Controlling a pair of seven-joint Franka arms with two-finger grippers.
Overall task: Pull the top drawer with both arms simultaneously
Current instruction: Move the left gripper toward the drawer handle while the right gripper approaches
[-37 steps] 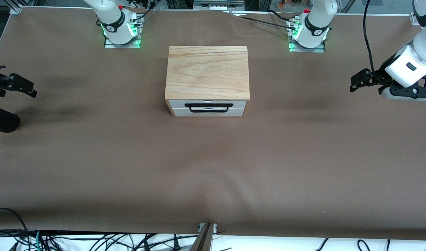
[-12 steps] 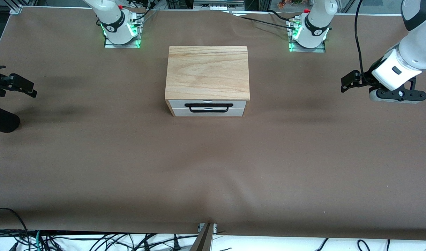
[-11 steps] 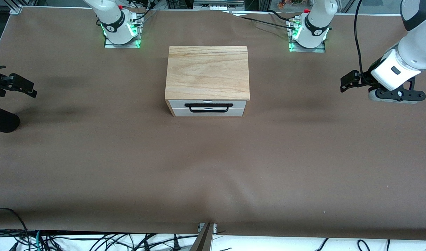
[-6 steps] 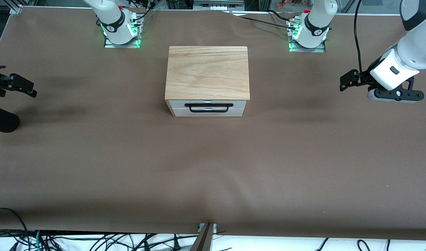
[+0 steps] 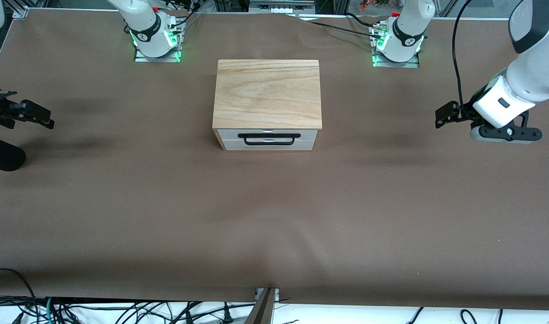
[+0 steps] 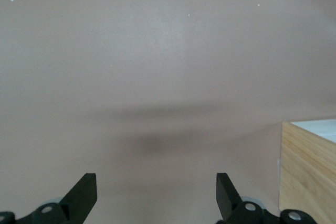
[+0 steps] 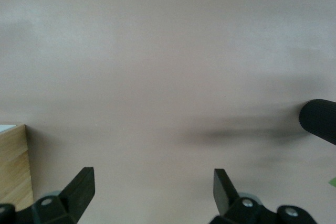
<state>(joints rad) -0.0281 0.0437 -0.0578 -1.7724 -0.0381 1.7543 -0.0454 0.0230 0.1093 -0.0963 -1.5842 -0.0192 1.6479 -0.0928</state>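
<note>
The top drawer (image 5: 307,134) is shut in the wood-topped cabinet (image 5: 268,93) at the middle of the table; its black bar handle (image 5: 269,135) faces the front camera. My left gripper (image 5: 442,116) is open and empty over the table at the left arm's end, well apart from the cabinet. My right gripper (image 5: 44,118) is open and empty over the right arm's end. In the left wrist view the left gripper (image 6: 155,195) has a cabinet corner (image 6: 310,174) beside it. In the right wrist view the right gripper (image 7: 152,190) has a cabinet corner (image 7: 13,166) beside it.
A plain white lower drawer front (image 5: 267,145) sits under the top drawer. A black cylinder (image 5: 3,155) lies at the table edge near my right gripper, also in the right wrist view (image 7: 320,120). The brown table cover (image 5: 274,216) is bare in front of the cabinet.
My left gripper has moved slowly toward the cabinet and a little down. My right gripper has shifted slightly toward the cabinet. The drawer has not moved.
</note>
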